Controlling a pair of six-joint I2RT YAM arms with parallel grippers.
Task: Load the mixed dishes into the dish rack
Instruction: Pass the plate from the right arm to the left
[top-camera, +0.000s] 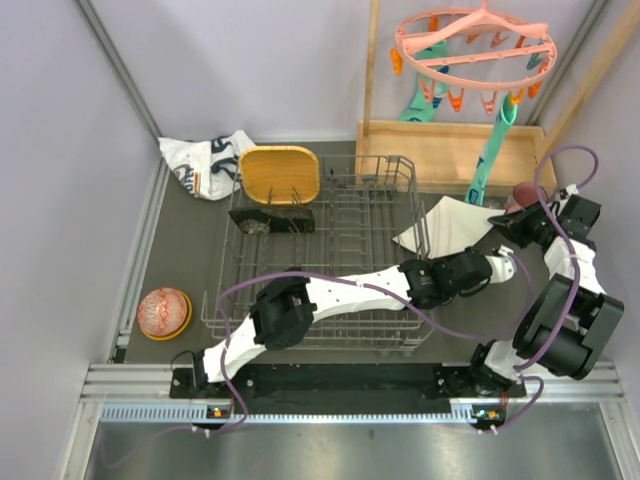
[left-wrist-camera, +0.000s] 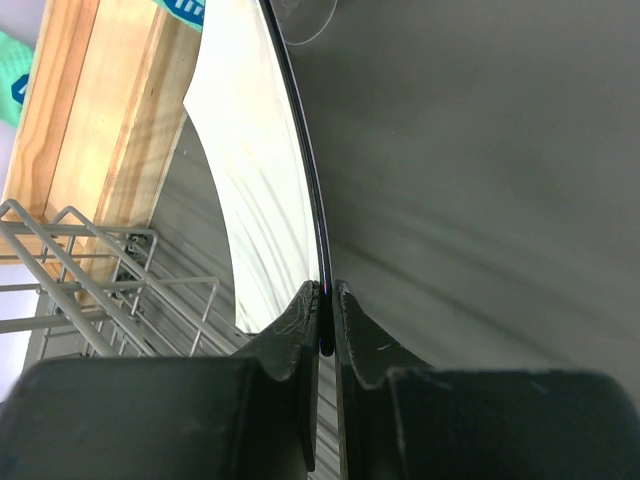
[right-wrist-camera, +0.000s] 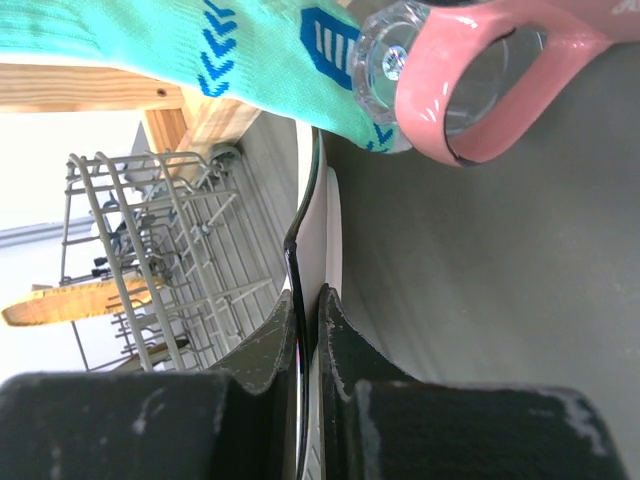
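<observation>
Table (top-camera: 180, 262) carries dish rack (top-camera: 345, 228) at centre. Yellow wooden plate (top-camera: 280, 175) upright at rack's far-left corner, black floral plate (top-camera: 272, 220) just in front. Pale plate (top-camera: 452, 222) just right of rack, outside it. Orange bowl (top-camera: 165, 312) left of rack. Pink cup (right-wrist-camera: 480, 80) and clear glass (right-wrist-camera: 385, 55) beyond pale plate. Left end effector (left-wrist-camera: 325, 292) clenched on pale plate's rim; right end effector (right-wrist-camera: 308, 300) clenched on same rim.

Right gripper (right-wrist-camera: 307, 297) on pale plate (right-wrist-camera: 321, 228) rim

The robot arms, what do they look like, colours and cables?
The left arm and right arm have white shells with black joints; a thin purple cable loops along each. The left claw and right claw are matte black, wedge-shaped, slightly scuffed.
</observation>
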